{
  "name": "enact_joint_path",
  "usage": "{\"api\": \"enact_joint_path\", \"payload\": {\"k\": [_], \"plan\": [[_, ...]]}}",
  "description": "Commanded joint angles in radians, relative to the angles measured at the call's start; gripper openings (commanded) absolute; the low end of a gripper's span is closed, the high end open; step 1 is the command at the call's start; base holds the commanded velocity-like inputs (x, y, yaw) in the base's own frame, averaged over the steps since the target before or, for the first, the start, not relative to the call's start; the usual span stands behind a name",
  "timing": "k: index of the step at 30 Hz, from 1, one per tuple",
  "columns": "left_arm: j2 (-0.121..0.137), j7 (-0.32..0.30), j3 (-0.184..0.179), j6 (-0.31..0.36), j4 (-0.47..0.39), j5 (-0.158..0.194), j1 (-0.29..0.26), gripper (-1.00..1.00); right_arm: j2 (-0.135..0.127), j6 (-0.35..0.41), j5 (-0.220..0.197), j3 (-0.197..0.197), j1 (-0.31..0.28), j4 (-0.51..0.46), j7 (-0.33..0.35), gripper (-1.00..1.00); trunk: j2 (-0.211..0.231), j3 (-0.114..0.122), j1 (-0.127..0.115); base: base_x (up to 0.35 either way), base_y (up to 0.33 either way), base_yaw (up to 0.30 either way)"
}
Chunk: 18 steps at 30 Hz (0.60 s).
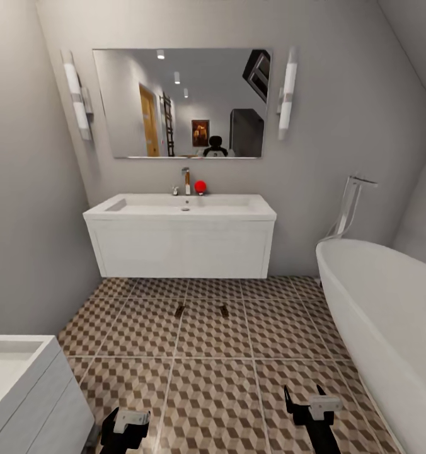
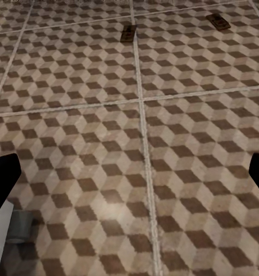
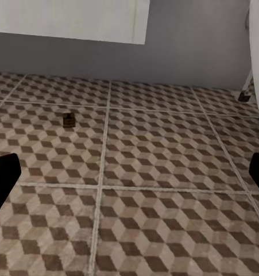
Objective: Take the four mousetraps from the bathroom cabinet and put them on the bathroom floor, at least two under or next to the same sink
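Two mousetraps lie on the bathroom floor (image 1: pixel 213 391) in front of the bathroom sink (image 1: pixel 180 208), one (image 1: pixel 179 309) left of the other (image 1: pixel 224 310), a short way out from the vanity front. The left wrist view shows both, one (image 2: pixel 128 33) and the other (image 2: pixel 218 22), far ahead of my open left gripper (image 2: pixel 129 178). One mousetrap (image 3: pixel 68 119) lies ahead of my open right gripper (image 3: pixel 129 178). Both grippers, left (image 1: pixel 125 421) and right (image 1: pixel 310 405), hang low over the tiles with nothing between their fingers. The cabinet is in view.
A white oval bathtub (image 1: pixel 389 315) with a chrome tap runs along the right. A white boxy unit (image 1: pixel 24 384) stands at the near left. A mirror (image 1: pixel 181 104) hangs over the sink, and a red item (image 1: pixel 200 186) stands by the tap.
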Motion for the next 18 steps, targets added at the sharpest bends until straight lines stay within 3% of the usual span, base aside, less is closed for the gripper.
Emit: {"api": "enact_joint_path", "payload": {"k": [1, 18], "plan": [[-0.001, 0.006, -0.008, -0.004, 0.003, 0.001, -0.001, 1.00, 0.000, -0.002, 0.002, 0.006, -0.001, 0.000, -0.007, 1.00, 0.007, 0.002, -0.004, 0.000, 0.000, 0.000], [-0.001, 0.006, -0.008, -0.003, 0.003, 0.001, -0.001, 1.00, 0.000, -0.002, 0.002, 0.006, -0.001, 0.000, -0.007, 1.00, 0.126, 0.056, -0.069, 0.000, 0.000, 0.000]]}}
